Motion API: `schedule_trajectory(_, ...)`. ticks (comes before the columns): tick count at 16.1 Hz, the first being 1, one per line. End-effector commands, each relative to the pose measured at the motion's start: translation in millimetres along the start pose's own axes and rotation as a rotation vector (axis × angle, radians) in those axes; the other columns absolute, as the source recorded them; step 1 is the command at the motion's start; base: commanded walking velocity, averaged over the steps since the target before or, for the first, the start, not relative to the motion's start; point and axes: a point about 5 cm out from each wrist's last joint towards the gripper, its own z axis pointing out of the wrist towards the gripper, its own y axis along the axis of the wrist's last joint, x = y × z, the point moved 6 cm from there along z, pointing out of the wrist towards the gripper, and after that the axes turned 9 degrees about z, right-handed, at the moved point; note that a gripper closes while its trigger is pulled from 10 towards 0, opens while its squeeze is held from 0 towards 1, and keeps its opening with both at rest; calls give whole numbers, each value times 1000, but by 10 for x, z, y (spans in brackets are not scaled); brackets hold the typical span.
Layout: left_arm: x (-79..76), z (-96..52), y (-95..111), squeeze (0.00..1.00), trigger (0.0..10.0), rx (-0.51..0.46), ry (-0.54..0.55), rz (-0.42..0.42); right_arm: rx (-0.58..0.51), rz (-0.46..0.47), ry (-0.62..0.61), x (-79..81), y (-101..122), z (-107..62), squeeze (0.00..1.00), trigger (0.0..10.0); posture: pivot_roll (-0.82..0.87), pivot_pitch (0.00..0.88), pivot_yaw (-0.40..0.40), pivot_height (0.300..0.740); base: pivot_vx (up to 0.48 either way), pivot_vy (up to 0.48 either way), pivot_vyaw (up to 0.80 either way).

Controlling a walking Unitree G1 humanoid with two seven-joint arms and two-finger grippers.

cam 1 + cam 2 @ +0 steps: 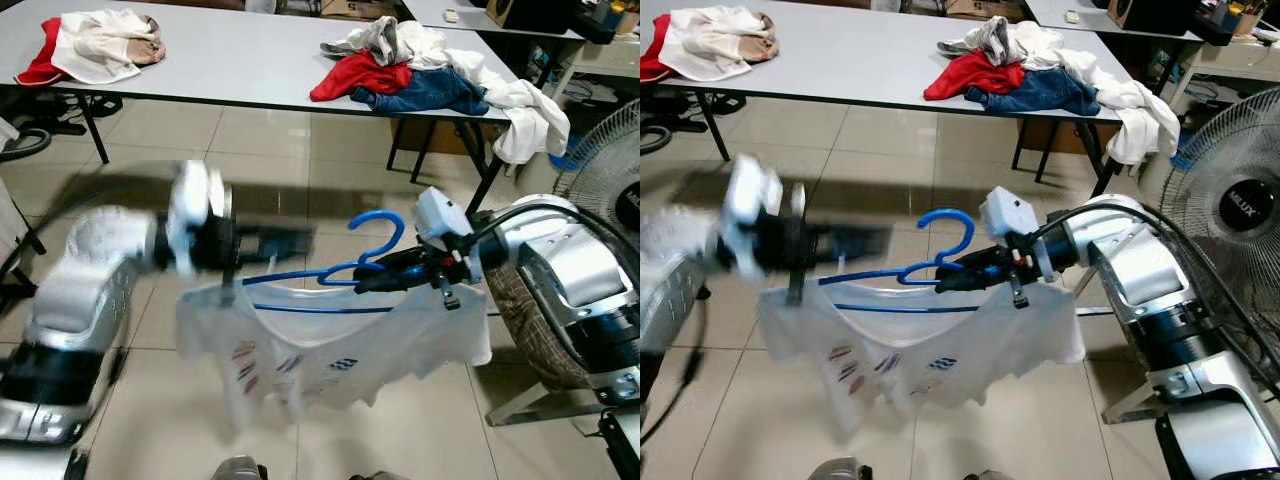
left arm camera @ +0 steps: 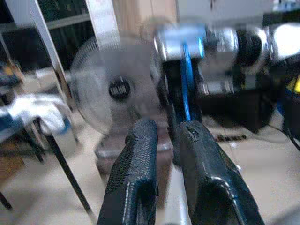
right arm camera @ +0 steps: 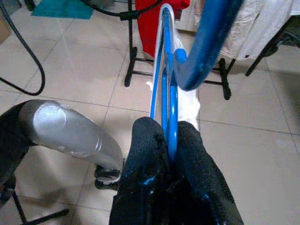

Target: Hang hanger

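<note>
Both arms are up in front of the body, bent in so the grippers point at each other. The right gripper has its two black fingers pinched tight on the blue hanger, just below the hook. The left gripper is smeared with motion blur; its fingers sit slightly apart, tips toward the right one.
</note>
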Motion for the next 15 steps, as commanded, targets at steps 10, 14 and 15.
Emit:
schedule_trajectory(10,209,-573,-335,0,10000,309,295,26,-60,-9,-284,-407,60,-163,0,0,-56,0,-16,740,0,0,0)
schedule_trajectory(14,368,-632,-394,0,10000,295,614,-92,-67,44,-449,-648,54,-216,0,0,-51,0,-19,740,0,0,0)
schedule_trajectory(15,338,-533,-431,416,10000,273,668,-130,-68,55,-479,-688,47,-211,0,0,-52,0,-17,740,0,0,0)
